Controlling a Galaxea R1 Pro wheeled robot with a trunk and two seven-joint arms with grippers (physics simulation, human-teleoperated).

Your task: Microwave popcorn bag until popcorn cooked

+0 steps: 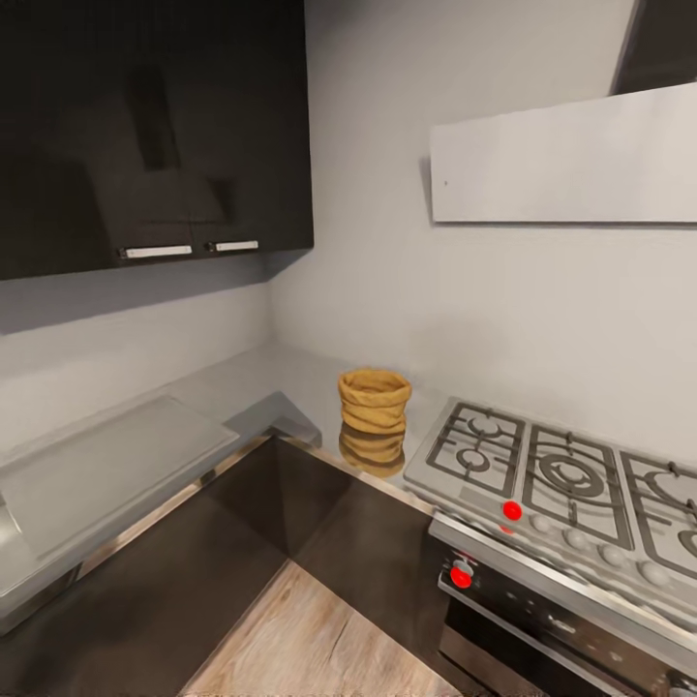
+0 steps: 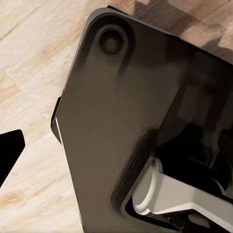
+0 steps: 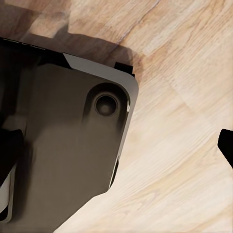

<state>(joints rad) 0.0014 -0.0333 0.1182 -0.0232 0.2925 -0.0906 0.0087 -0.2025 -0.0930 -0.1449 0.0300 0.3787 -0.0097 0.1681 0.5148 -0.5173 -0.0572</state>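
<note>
At frame centre the popcorn bag [image 1: 374, 400] stands upright on the countertop [image 1: 290, 382], mouth up, contents hidden; I cannot tell either gripper's state.

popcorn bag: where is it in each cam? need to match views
Head view: popcorn bag at centre, upright on the countertop in the corner, left of the gas hob.
Left wrist view: not in it.
Right wrist view: not in it.
Shared landmark: the wood floor.

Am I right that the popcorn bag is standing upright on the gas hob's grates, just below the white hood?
Not quite. The head view shows the bag upright on the grey countertop in the corner, beside the hob and off its grates. The hood hangs over the hob, not over the bag.
</note>
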